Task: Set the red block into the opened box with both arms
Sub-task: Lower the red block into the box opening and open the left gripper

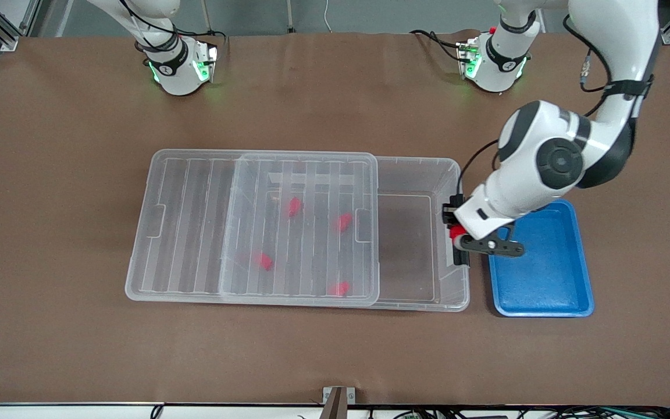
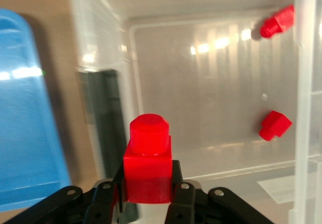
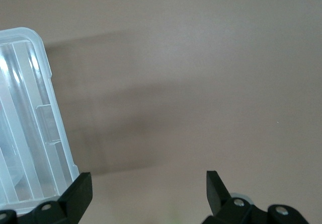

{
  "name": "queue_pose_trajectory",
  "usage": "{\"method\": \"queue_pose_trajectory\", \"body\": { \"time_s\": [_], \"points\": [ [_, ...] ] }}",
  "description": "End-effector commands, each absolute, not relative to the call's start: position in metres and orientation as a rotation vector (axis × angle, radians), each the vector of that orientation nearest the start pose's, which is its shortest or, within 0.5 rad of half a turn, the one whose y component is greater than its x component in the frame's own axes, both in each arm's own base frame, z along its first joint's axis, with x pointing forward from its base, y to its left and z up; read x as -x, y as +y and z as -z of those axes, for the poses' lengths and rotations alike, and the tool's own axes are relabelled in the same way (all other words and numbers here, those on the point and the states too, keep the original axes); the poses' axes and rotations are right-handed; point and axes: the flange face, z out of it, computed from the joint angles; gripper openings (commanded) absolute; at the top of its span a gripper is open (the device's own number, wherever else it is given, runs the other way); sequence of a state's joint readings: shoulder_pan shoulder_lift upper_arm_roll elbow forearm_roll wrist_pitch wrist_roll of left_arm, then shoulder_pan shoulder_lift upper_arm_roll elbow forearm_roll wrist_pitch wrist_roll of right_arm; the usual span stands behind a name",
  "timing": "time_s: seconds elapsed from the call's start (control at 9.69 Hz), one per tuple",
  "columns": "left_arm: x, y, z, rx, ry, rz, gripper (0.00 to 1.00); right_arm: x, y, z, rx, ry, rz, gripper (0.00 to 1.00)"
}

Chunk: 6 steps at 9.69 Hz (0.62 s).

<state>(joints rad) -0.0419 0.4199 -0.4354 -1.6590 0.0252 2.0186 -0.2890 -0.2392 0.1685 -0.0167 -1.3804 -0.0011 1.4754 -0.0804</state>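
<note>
- left gripper [image 1: 458, 235] up in the air over the box's [image 1: 422, 305] black latch [image 1: 460, 256] end, jaws pinched tight on the red block [image 2: 147, 166], nub pointing away from the fingers.
- box lid [image 1: 195, 233] slid toward the right arm's end, leaving a gap at the latch end.
- four more red blocks [image 1: 293, 206] inside the box.
- blue tray [image 1: 550, 279] just beside the box.
- right gripper [image 3: 148, 189] waiting, jaws wide, holding nothing, above the bare table [image 3: 201, 83] by a lid corner.
</note>
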Motion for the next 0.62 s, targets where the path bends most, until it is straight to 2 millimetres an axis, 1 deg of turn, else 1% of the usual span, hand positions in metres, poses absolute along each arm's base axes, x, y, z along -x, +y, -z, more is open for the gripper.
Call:
{"method": "queue_pose_trajectory", "body": {
  "time_s": [0.0,0.1,0.21,0.31,0.41,0.52],
  "points": [
    [-0.602,-0.293,-0.328,3.271,0.281,-0.189,0.0,-0.578,-0.125,-0.615,3.121,0.24,-0.095,1.0],
    [-0.603,-0.301,-0.307,3.277,0.275,-0.228,0.0,-0.581,-0.106,-0.618,3.132,0.211,-0.09,1.0],
    [-0.603,-0.306,-0.276,3.235,0.27,-0.266,0.0,-0.581,-0.1,-0.62,3.121,0.235,-0.083,1.0],
    [-0.603,-0.322,-0.244,3.188,0.244,-0.268,0.0,-0.582,-0.093,-0.622,3.118,0.29,-0.078,1.0],
    [-0.601,-0.331,-0.227,3.161,0.207,-0.258,0.0,-0.58,-0.089,-0.626,3.118,0.307,-0.067,1.0],
    [-0.603,-0.333,-0.222,3.171,0.188,-0.238,0.0,-0.58,-0.085,-0.628,3.119,0.297,-0.064,1.0]
  ]
}}
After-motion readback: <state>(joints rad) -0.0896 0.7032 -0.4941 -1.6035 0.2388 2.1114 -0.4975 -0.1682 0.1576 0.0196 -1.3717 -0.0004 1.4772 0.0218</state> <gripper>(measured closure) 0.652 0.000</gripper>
